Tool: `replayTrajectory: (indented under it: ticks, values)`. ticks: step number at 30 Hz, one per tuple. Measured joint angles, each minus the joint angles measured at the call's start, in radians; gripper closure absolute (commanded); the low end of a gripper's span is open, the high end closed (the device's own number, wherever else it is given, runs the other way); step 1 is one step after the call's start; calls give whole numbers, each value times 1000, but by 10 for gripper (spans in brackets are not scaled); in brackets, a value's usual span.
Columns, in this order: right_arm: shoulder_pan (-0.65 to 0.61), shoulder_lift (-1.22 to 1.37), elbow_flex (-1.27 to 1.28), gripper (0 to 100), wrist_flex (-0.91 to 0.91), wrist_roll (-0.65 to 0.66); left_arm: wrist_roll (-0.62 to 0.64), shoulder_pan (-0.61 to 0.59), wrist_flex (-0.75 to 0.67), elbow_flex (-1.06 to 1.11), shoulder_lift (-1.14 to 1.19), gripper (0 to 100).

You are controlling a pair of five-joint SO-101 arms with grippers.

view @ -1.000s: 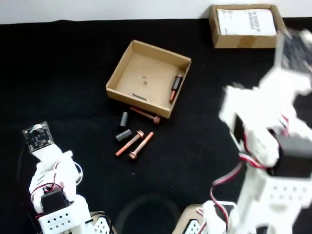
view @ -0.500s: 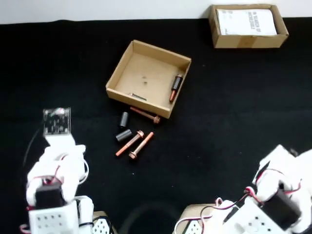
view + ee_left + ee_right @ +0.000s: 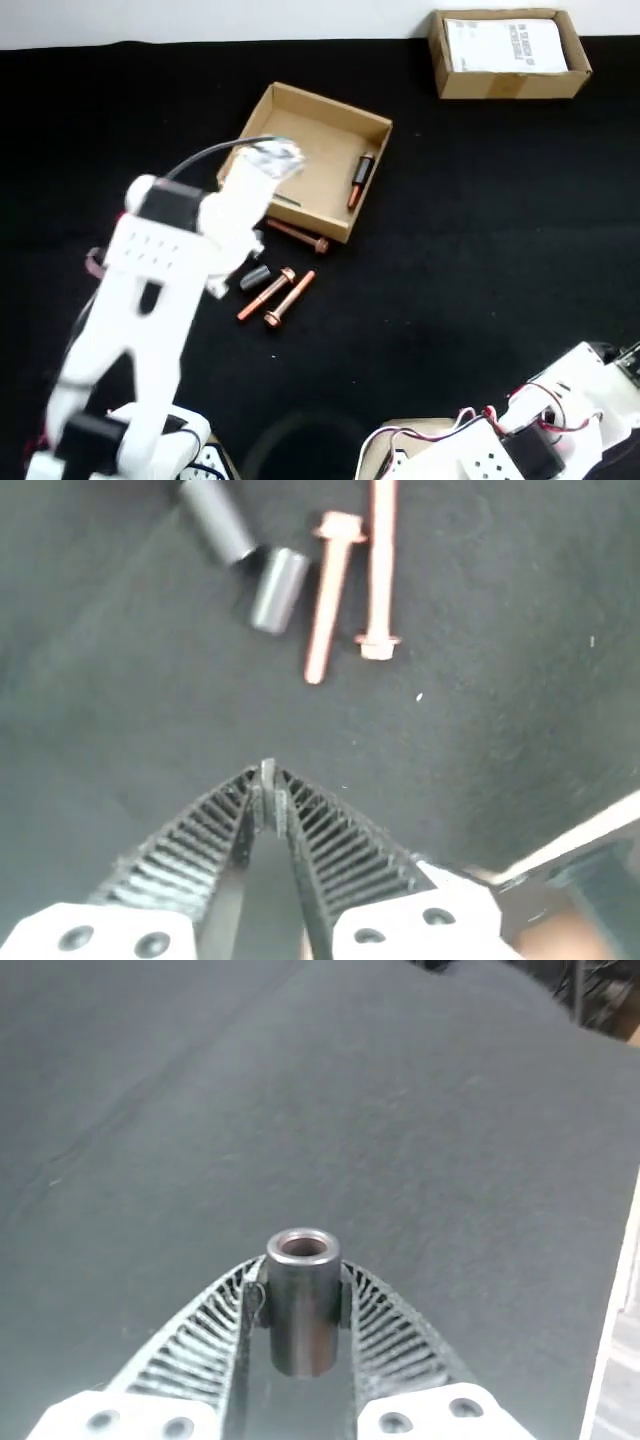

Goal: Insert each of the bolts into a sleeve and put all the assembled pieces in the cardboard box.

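- Three loose bolts lie on the black surface by the cardboard box, which holds one assembled piece.
- Left fingers are pressed together, near the bolts.
- Right fingers are clamped on a sleeve.

Three loose copper bolts lay on the counter: bolt, bolt, bolt. Three empty dark sleeves showed: sleeve, sleeve, sleeve. There was one assembled piece. Two cardboard boxes stood there, an open box and a paper-filled box. There were two arms: left arm, right arm.
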Motion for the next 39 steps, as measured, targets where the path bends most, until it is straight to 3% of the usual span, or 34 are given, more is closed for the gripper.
replayTrajectory:
  ticks: [11,18,26,39]
  values:
    - [34,-66,209,992,-212,31,-583,60,-44,-305,502,976]
    - [34,-66,209,991,-229,31,-787,121,-2,-554,781,975]
    - [34,-66,209,991,-229,31,-819,126,34,-896,1069,850]
    - [34,-66,210,991,-229,31,-819,130,74,-1166,1264,846]
